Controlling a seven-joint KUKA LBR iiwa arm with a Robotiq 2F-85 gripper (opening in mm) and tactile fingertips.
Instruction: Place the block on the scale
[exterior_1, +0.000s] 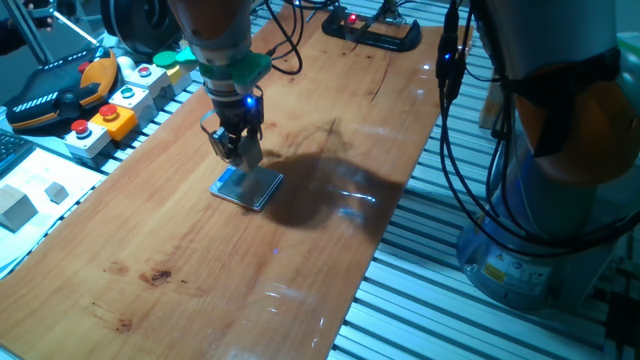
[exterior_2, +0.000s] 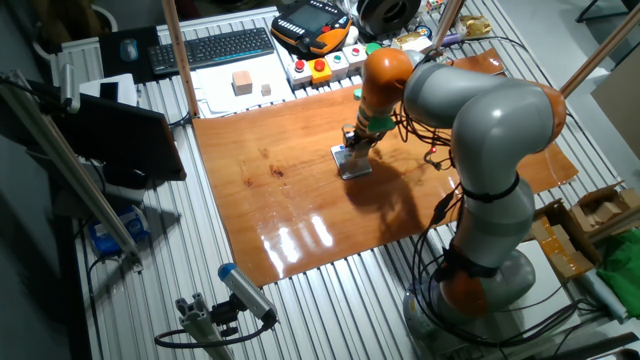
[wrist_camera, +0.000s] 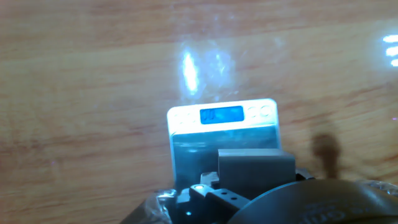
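The gripper (exterior_1: 235, 148) hangs low over the scale (exterior_1: 247, 187) at the middle of the wooden desk (exterior_1: 200, 270), its fingers closed on the block (wrist_camera: 255, 165), which sits above the plate, seemingly so it lands squarely.

Wooden bench (exterior_1: 200, 270) with glossy top, light glare on it. Black clamp (exterior_1: 372, 34) at far edge with a red light. Row of push-button boxes (exterior_1: 105, 115) off the bench edge, red, yellow and green buttons. Orange-black pendant (exterior_1: 60, 92) beside them, also seen in the other fixed view (exterior_2: 312, 24). Two pale wooden blocks (exterior_1: 14, 208) on white sheet, a big one and a small one (exterior_2: 241, 82). Black keyboard (exterior_2: 212, 47) behind. Dark monitor (exterior_2: 130, 145) at the side. Black cables (exterior_1: 450, 120) hang down. Slatted aluminium base (exterior_2: 200, 290) under everything.
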